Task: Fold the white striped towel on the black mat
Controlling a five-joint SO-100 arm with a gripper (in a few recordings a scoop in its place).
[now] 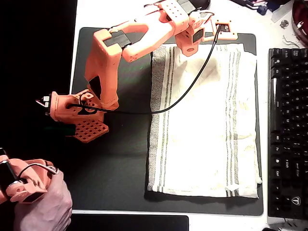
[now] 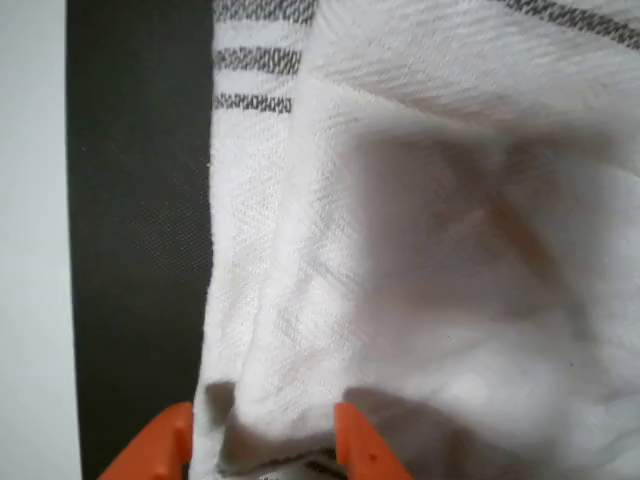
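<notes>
The white striped towel lies spread flat on the right half of the black mat, its grey stripes running along the left and right sides. My orange gripper reaches over the towel's far edge near the top right. In the wrist view my gripper is open over a bunched bit of the towel's edge, the two orange fingertips apart, with the mat to the left. The rest of the towel is wrinkled but lies down.
A black keyboard sits right of the mat. The arm's base stands on the mat's left side, and its black cable hangs across the towel. Small clutter lies at the top right on the white table.
</notes>
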